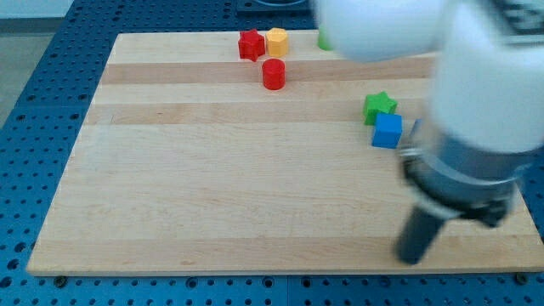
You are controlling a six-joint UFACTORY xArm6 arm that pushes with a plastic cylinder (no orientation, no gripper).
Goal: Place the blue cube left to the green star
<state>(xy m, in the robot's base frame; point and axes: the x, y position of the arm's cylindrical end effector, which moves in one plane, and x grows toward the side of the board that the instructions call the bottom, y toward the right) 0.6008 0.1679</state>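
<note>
**Blocks on the table**

The wooden table (212, 178) carries a red star (250, 45), yellow block (277, 41) and red cylinder (273, 74) at upper centre. At right, the green star (379, 106) touches the blue cube (387, 131) just below it. A green block (325, 39) peeks out at top.

1. Wooden board (212, 187) is seen on a blue perforated table (34, 76).
2. Blue cube (387, 131) is placed touching the green star (379, 105), just below it.
3. Red star (250, 44), orange block (277, 42) and red cylinder (273, 74) are grouped near the view's top.
4. My tip (411, 256) is seen blurred, below-right of the blue cube, apart.
</note>
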